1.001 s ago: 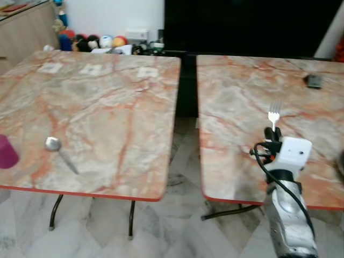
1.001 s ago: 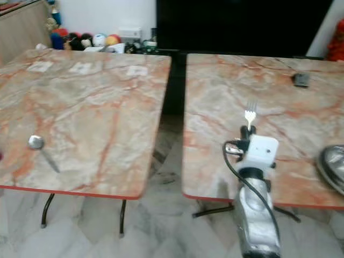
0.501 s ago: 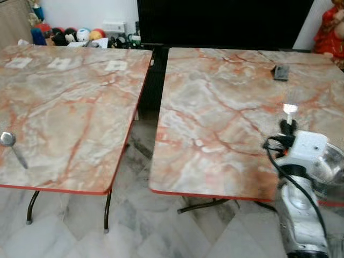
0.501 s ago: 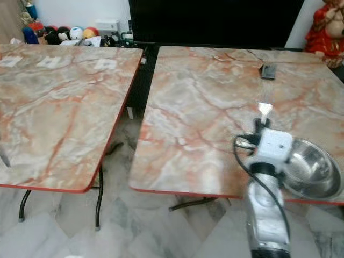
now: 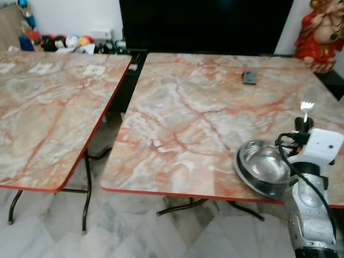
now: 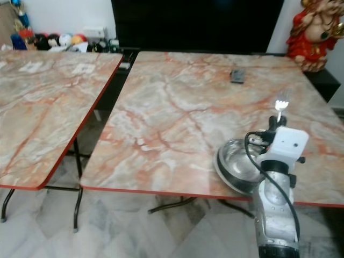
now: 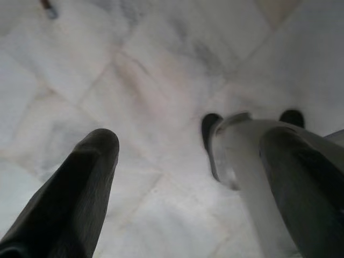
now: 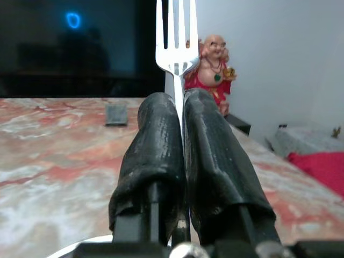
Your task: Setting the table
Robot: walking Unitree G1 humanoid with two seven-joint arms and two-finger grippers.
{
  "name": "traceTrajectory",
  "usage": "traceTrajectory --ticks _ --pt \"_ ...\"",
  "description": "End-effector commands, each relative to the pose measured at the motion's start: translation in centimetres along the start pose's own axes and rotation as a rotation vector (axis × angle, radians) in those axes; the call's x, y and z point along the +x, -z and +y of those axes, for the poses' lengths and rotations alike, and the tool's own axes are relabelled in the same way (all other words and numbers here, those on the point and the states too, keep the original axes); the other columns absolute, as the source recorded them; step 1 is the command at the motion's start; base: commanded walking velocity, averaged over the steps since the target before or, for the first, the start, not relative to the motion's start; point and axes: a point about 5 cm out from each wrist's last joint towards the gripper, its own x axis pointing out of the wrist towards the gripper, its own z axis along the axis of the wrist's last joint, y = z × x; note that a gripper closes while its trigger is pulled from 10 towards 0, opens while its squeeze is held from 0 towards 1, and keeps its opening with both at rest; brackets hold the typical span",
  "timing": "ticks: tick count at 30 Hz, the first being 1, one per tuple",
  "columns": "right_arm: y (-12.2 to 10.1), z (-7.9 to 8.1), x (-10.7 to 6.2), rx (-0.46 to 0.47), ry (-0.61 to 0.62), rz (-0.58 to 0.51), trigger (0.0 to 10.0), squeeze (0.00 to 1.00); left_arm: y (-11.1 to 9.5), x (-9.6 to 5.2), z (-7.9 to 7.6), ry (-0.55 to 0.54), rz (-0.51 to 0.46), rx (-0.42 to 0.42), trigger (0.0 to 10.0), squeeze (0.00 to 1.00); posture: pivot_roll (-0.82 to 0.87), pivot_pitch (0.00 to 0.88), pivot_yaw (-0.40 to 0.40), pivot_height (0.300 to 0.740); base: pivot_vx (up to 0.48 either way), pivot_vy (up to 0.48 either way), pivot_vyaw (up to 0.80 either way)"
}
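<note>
Since the earlier frames the camera has swung rightward; the spoon and pink cup are no longer framed, and the right marble table (image 5: 188, 123) is now centred beside the left table (image 5: 48, 113). A red figurine (image 5: 322, 32) is seen past its far corner. A steel bowl (image 5: 263, 167) is set near its front edge. The fork (image 8: 175, 37) is clamped about level, tines forward, in the right gripper (image 8: 180, 115), raised above the bowl's right side. The left gripper (image 7: 188, 161) is held spread over the floor.

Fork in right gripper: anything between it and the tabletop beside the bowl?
Nothing visible. The right gripper holds the fork about level, tines forward, just past the steel bowl. The marble table beside the bowl is bare; the small dark object lies far back.
</note>
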Motion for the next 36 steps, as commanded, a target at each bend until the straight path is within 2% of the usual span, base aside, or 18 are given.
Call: traceTrajectory --ticks 1,7,23,25,30,31,36 --pt "-0.4 0.0 0.1 -0.007 0.003 -0.018 10.0 0.0 1.1 -0.3 0.1 0.002 0.045 0.015 10.0 0.0 -0.04 0.082 -0.01 0.74 0.0 -0.386 0.0" --pt "-0.2 -0.3 0.0 -0.012 0.011 -0.01 10.0 0.0 1.2 -0.3 0.2 0.0 0.047 0.02 10.0 0.0 -0.04 0.078 -0.008 0.74 0.0 -0.337 0.0" --pt "1.5 0.0 -0.3 -0.015 0.008 0.088 10.0 0.0 1.3 -0.3 0.1 -0.016 0.055 0.003 10.0 0.0 -0.04 0.092 -0.006 0.74 0.0 0.0 0.0" --pt "2.9 0.3 -0.1 -0.02 -0.005 0.181 10.0 0.0 1.3 -0.3 0.0 -0.013 0.057 0.004 10.0 0.0 -0.04 0.095 -0.004 0.74 0.0 0.0 0.0" --pt "4.6 0.6 0.3 -0.031 -0.012 0.281 10.0 0.0 1.2 -0.2 0.0 -0.012 0.056 0.005 10.0 0.0 -0.04 0.099 0.001 0.74 0.0 0.0 0.0" --pt "5.4 1.0 0.7 -0.003 -0.019 0.343 10.0 0.0 1.2 -0.2 0.0 -0.011 0.055 0.004 10.0 0.0 -0.03 0.105 0.006 0.74 0.0 0.0 0.0" --pt "6.3 1.5 1.7 0.049 -0.017 0.421 10.0 0.0 1.1 -0.2 0.0 -0.013 0.053 0.001 10.0 0.0 -0.03 0.106 0.009 0.74 0.0 0.0 0.0"
